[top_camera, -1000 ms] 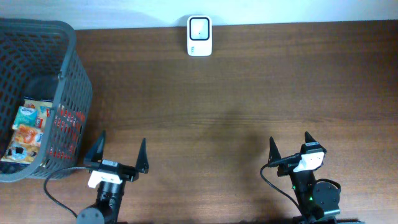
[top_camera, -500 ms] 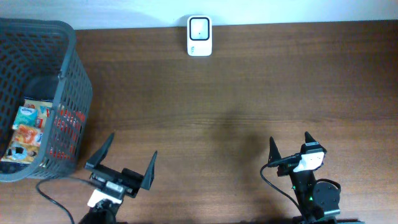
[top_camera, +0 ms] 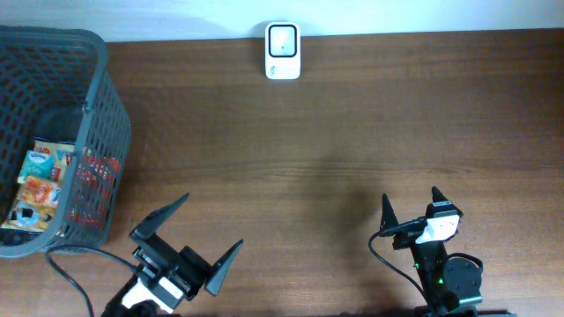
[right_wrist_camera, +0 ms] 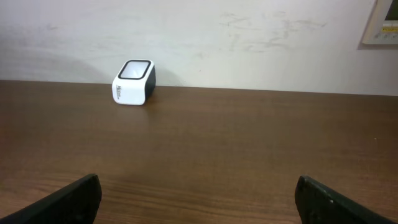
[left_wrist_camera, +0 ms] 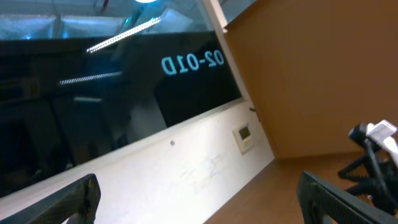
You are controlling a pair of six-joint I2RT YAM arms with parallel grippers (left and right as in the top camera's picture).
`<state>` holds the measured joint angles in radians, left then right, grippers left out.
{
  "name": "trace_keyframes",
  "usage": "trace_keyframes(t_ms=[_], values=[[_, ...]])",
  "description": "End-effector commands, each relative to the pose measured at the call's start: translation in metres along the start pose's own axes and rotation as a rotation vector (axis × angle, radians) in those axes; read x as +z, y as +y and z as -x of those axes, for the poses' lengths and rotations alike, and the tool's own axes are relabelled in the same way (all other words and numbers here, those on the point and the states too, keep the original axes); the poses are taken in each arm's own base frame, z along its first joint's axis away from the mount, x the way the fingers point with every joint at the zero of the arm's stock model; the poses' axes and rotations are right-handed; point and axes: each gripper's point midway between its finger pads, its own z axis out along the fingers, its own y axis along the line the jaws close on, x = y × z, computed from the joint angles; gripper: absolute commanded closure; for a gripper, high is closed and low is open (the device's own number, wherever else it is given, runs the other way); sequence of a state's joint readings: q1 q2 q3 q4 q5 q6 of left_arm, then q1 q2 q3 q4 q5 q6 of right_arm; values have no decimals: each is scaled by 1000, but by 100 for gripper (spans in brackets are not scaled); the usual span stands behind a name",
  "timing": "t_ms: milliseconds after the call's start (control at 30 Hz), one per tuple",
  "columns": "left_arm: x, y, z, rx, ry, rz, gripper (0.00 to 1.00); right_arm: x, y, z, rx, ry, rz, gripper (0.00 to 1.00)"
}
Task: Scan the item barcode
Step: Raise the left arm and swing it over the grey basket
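Scene at the outset of the scan. Colourful flat snack packets [top_camera: 40,180] lying in the dark grey plastic mesh basket [top_camera: 99,106] at the left side of the brown wooden table [top_camera: 352,132], long axis roughly front to back, untouched. Left gripper [top_camera: 214,219] spread wide and empty near the basket's front corner, angled off to the right; packets to its left, beyond the basket wall. Right gripper [top_camera: 409,195] likewise released, empty, well apart. Small white box-shaped barcode scanner [top_camera: 283,51] at the far edge, centre. Judged: left arm the nearer for the pick.
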<state>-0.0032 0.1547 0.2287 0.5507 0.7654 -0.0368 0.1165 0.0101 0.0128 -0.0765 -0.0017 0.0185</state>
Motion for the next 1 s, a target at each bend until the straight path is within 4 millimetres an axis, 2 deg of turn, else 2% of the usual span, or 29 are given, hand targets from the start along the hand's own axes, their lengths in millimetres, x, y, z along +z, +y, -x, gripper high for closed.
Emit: trace_keyframes(t_ms=[0, 67, 133, 167, 200, 467, 600, 633, 700, 733, 767, 833, 900, 967], values=[[5, 1, 42, 5, -38, -21, 1, 0, -1, -3, 1, 6, -4, 2], [9, 9, 45, -47, 14, 10, 1, 0, -1, -3, 1, 6, -4, 2], [11, 20, 26, -169, 146, 67, 1, 0, -1, -3, 1, 6, -4, 2], [11, 20, 15, -221, 202, 63, 1, 0, -1, -3, 1, 6, -4, 2], [11, 17, 15, -227, 205, 44, 1, 0, -1, -3, 1, 6, -4, 2], [17, 20, 53, -96, 66, 33, 1, 0, -1, -3, 1, 6, -4, 1], [22, 42, 55, -92, 63, 127, 1, 0, -1, -3, 1, 6, -4, 2], [28, 55, 50, -117, 92, 165, 1, 0, -1, -3, 1, 6, -4, 1], [47, 86, 17, -233, 244, 227, 1, 0, -1, -3, 2, 6, -4, 2], [54, 91, 7, -271, 291, 221, 1, 0, -1, -3, 1, 6, -4, 2], [65, 88, 1, -312, 321, 149, 1, 0, -1, -3, 1, 6, -4, 1], [90, 72, 4, -319, 273, -78, 1, 0, -1, -3, 2, 6, -4, 2], [101, 63, 16, -240, 181, -225, 1, 0, -1, -3, 1, 6, -4, 2], [110, 72, 23, -174, 126, -215, 1, 0, -1, -3, 1, 6, -4, 2]])
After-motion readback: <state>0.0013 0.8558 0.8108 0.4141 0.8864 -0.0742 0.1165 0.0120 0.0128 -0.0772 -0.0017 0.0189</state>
